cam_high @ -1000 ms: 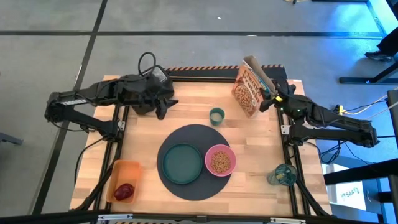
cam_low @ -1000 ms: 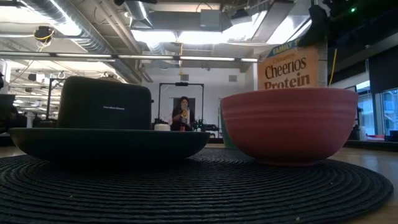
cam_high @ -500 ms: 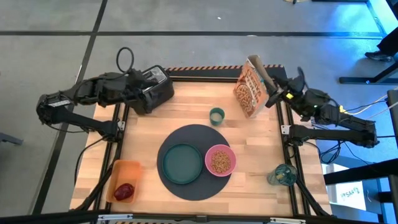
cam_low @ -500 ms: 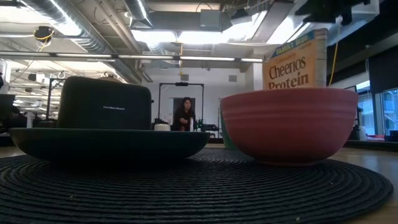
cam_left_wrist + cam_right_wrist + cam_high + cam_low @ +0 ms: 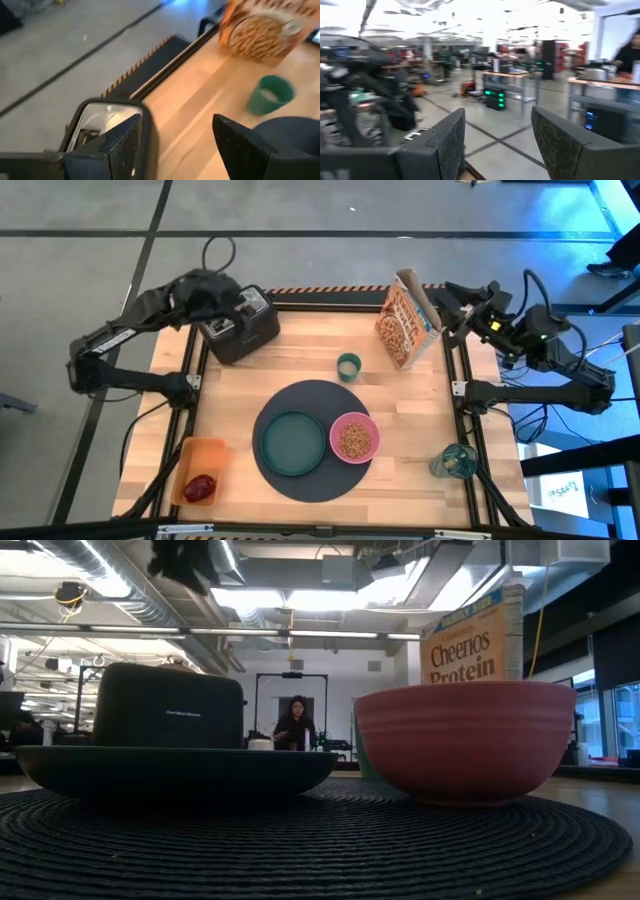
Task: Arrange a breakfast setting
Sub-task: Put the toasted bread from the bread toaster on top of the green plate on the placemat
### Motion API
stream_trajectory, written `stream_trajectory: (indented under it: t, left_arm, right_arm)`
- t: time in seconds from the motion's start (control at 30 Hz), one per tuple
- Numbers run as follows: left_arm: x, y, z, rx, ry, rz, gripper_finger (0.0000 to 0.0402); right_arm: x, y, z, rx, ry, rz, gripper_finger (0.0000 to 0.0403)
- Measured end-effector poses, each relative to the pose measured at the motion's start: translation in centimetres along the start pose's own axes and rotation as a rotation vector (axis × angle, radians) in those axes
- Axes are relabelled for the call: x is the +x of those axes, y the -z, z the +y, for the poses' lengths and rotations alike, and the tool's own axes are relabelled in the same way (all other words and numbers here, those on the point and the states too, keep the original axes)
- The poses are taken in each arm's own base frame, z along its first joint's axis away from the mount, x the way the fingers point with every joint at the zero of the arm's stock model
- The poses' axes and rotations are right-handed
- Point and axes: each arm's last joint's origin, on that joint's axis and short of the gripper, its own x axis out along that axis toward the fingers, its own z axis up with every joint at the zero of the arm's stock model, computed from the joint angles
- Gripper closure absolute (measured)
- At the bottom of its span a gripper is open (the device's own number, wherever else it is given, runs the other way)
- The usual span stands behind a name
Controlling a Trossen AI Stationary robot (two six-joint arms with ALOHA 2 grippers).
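Note:
The dark grey round mat (image 5: 305, 475) lies at the table's middle front. On it sit the teal plate (image 5: 293, 442) and the pink bowl (image 5: 354, 437) with cereal in it. The small green cup (image 5: 348, 365) stands behind the mat and also shows in the left wrist view (image 5: 270, 94). The dark red fruit (image 5: 200, 486) lies in an orange tray (image 5: 198, 452) at the front left. My left gripper (image 5: 232, 300) is open and empty above the black toaster (image 5: 245, 330). My right gripper (image 5: 458, 302) is open and empty, to the right of the cereal box (image 5: 404, 320). The bagel half and the spoon do not show.
The toaster stands at the far left corner and the upright cereal box at the far right. A glass (image 5: 455, 462) stands at the front right. Bare wood lies between the toaster and the cup. A person (image 5: 293, 725) stands far back in the room.
My left gripper has come down a little and gone toward the far left, and is now above the toaster. My right gripper has drawn back from the cereal box toward the right edge and tipped up. The box stays standing.

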Motion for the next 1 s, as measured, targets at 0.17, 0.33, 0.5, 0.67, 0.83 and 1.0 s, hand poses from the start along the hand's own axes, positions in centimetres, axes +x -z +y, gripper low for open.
stream_trajectory:
  t: [0.17, 0.33, 0.5, 0.67, 0.83, 1.0]
  left_arm:
    - [2.8, 0.4, 3.1, -0.042, -0.053, 0.178, 0.0185]
    - [4.6, 1.4, 5.4, -0.045, -0.072, 0.359, 0.0218]
    - [5.6, 1.6, 6.5, -0.03, -0.049, 0.407, 0.0252]
    - [6.7, 1.8, 6.9, 0.049, -0.036, 0.452, 0.0278]
    - [7.7, 1.9, 7.5, 0.062, -0.043, 0.493, 0.0292]
    - [8.7, 2.2, 8.0, 0.075, -0.043, 0.535, 0.0299]
  right_arm:
    - [1.4, -1.4, 0.7, -0.014, -0.05, 0.048, 0.0184]
    - [2.6, -1.4, 1.3, 0.013, -0.105, 0.121, 0.0185]
    - [3.0, -1.3, 1.6, 0.028, -0.127, 0.139, 0.0185]
    - [3.4, -0.9, 1.8, 0.037, -0.14, 0.162, 0.0185]
    - [3.4, -0.8, 1.8, 0.055, -0.151, 0.175, 0.0185]
    - [3.4, -0.6, 1.9, 0.07, -0.159, 0.193, 0.0185]
